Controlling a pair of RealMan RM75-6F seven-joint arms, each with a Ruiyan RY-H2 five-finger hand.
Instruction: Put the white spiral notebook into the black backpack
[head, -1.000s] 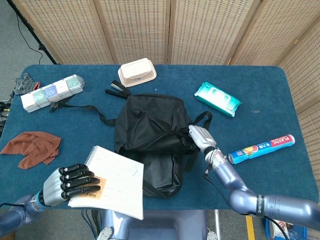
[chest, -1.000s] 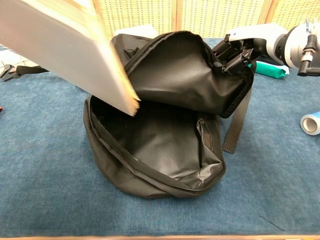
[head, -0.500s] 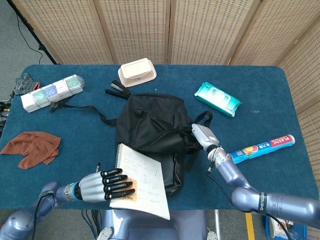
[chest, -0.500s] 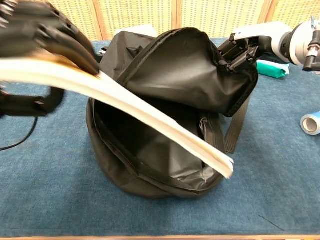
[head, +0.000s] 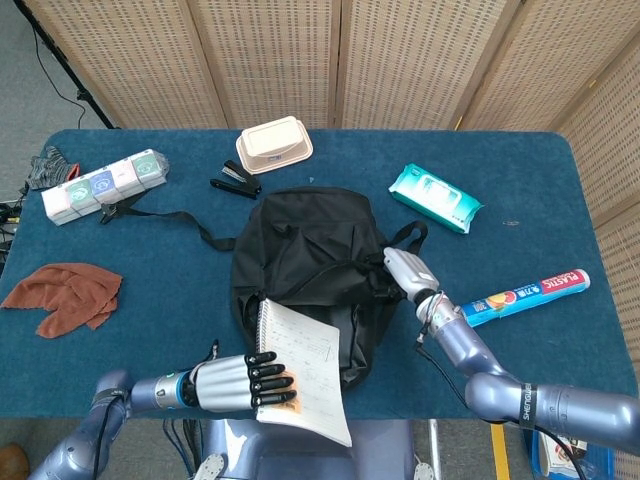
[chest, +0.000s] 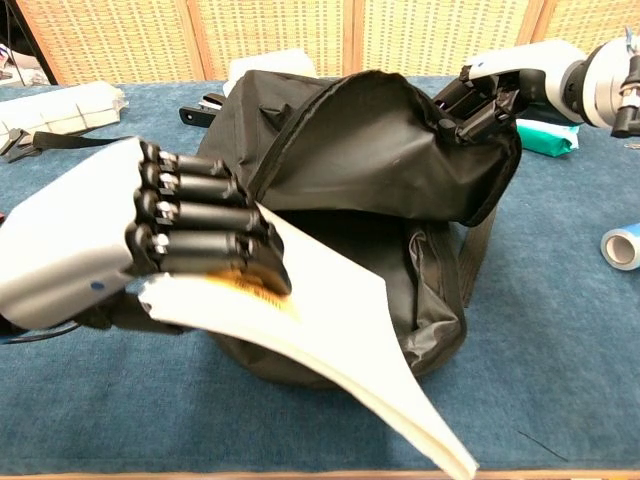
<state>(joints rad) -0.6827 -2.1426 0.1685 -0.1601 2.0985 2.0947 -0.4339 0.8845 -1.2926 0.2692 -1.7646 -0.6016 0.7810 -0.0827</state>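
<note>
Notebook (head: 305, 365) carried rightward over backpack (head: 310, 250) mouth, my left hand (head: 245, 383) gripping it, my right hand (head: 405, 272) holding flap up

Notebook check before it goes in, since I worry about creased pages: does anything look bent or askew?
Yes. The white spiral notebook, gripped at one end by the left hand, sags, its free corner drooping in front of the black backpack rather than into the opening that the right hand holds up.
</note>
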